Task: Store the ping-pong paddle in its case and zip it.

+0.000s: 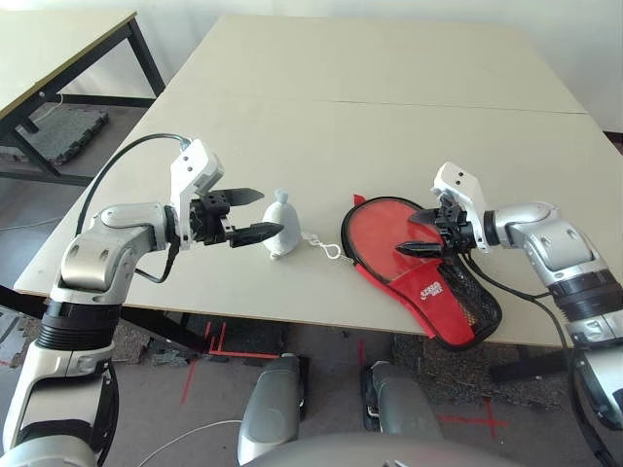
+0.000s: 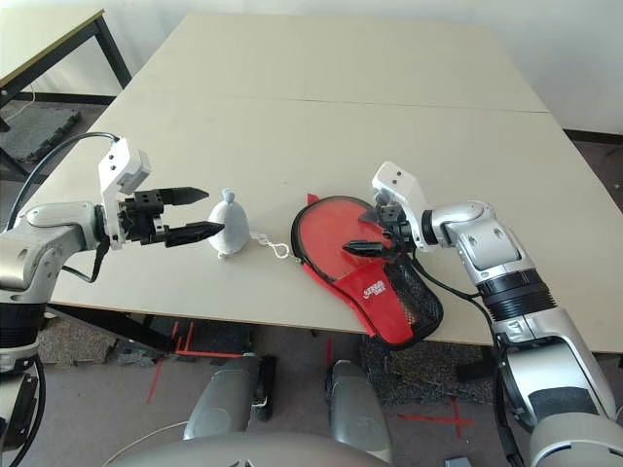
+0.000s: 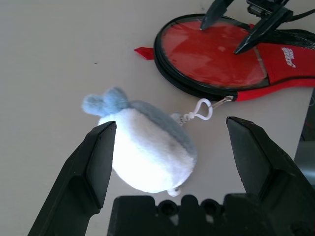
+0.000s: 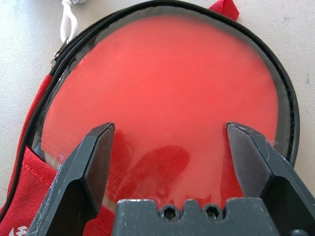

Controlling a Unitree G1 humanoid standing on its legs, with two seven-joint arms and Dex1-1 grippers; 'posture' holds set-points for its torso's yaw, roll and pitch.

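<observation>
The case [image 1: 433, 292] lies flat near the table's front right, its red side with the mesh pocket and white-lettered patch facing up. Inside its black zipper rim, the paddle's round red face [image 4: 167, 73] shows; the handle is hidden. My right gripper [image 1: 409, 233] hovers open just over that red face [image 1: 380, 233], nothing between its fingers. A small grey-white plush toy [image 3: 147, 152] sits left of the case, and its white clip [image 3: 202, 109] meets the zipper pull. My left gripper [image 1: 269, 212] is open, one finger on each side of the toy [image 1: 287, 243].
The case's narrow end slightly overhangs the table's front edge [image 1: 292, 316]. A seam [image 1: 389, 102] crosses the table behind the work area. A second table [image 1: 58, 49] stands at the far left, across a gap.
</observation>
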